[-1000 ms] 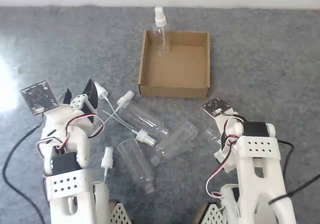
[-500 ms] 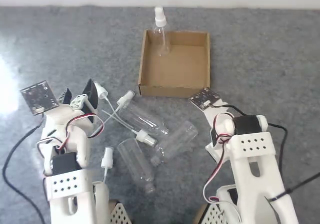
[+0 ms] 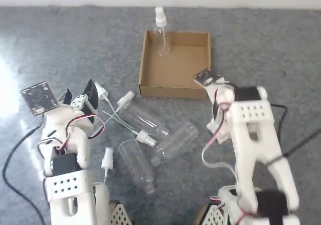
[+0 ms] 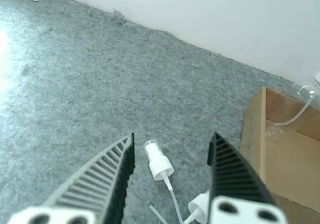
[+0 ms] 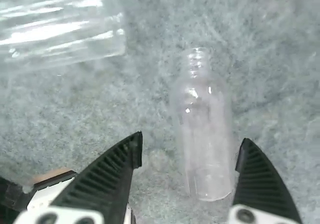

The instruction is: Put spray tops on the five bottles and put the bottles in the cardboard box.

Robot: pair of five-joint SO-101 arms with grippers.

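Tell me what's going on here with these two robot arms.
The job is to put spray tops on the bottles and box them. One capped bottle stands in the cardboard box. More bottles and loose spray tops lie on the grey table between the arms. The left claw is open over a spray top, and the right claw is open over an uncapped bottle lying on its side. Neither holds anything.

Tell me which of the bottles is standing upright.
The bottle with the white spray top, at the far wall of the cardboard box. The other bottles lie on their sides on the table in front of it.
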